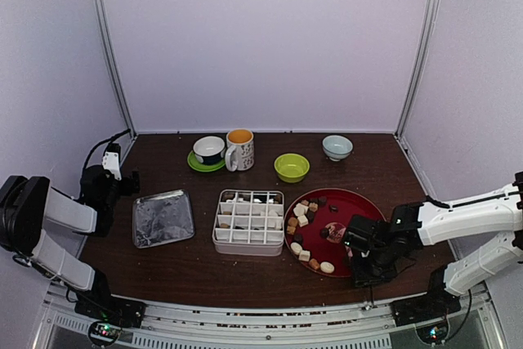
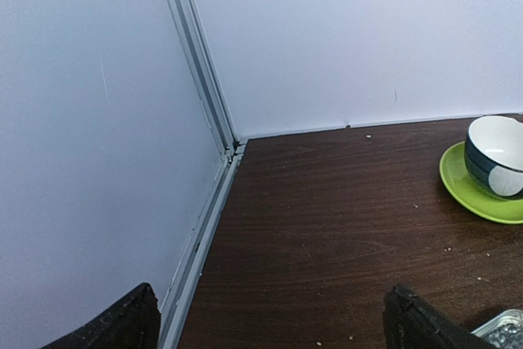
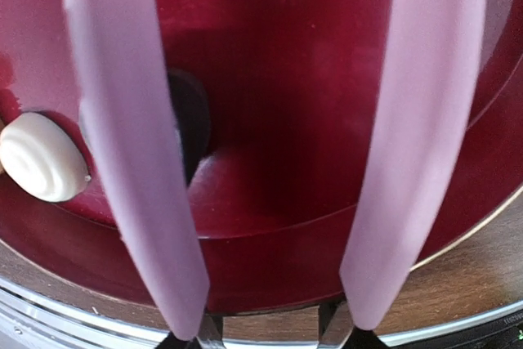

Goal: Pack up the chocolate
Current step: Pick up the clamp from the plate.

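Chocolate pieces (image 1: 301, 215) in white, tan and dark brown lie scattered on the round red plate (image 1: 364, 202). My right gripper (image 1: 350, 241) (image 3: 268, 337) hangs over the plate's near right part, shut on pink tongs (image 3: 135, 161) whose two arms reach out over the plate. In the right wrist view a dark piece (image 3: 189, 120) lies partly hidden behind the left tong arm, inside the gap. A white swirled piece (image 3: 37, 157) sits outside it on the left. My left gripper (image 1: 121, 179) (image 2: 270, 326) is open over bare table at the far left, holding nothing.
A white divided box (image 1: 248, 221) stands left of the plate, with a few pieces in its back cells. A silver tray (image 1: 163, 218) lies further left. At the back are a cup on a green saucer (image 1: 208, 151), a mug (image 1: 240, 149), a green bowl (image 1: 292, 167) and a pale bowl (image 1: 337, 147).
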Controlling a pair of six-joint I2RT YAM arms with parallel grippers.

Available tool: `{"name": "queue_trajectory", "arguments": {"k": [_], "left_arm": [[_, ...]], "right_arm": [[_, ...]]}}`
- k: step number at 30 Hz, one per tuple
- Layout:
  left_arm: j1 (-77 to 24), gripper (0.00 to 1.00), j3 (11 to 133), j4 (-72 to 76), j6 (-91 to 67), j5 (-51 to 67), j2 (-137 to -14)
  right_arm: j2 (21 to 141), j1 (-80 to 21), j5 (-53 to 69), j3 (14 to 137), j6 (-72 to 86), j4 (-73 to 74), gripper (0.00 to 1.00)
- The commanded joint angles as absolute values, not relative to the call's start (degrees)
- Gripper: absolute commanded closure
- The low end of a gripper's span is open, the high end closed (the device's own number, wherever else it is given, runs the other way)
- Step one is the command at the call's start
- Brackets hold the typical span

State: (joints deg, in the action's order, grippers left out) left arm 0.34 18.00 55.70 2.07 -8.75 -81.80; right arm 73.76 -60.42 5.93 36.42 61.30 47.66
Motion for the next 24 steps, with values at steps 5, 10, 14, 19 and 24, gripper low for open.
{"name": "queue_trajectory", "arguments": {"k": [5,10,14,19,24], "left_arm": [[0.75,0.02,18.46,58.98,2.53,-8.35,-81.64],[0.79,0.02,18.46,59.05,2.64,-8.29,-81.65],[0.79,0.02,18.46,59.05,2.62,-8.33,-81.65],[0.79,0.02,18.46,59.06,2.59,-8.26,-81.65],[0.79,0.02,18.46,59.01,2.58,-8.29,-81.65]], "right_arm": [[72.04,-60.99,1.73,41.35,60.28,50.63,0.71],[68.88,-60.95,0.71,42.68,59.84,52.60,0.71],[67.88,-60.98,1.25,43.65,58.63,54.59,0.72],[67.33,-60.99,4.87,46.16,54.74,57.10,0.72],[66.02,-60.98,7.79,49.57,51.20,63.18,0.72]]}}
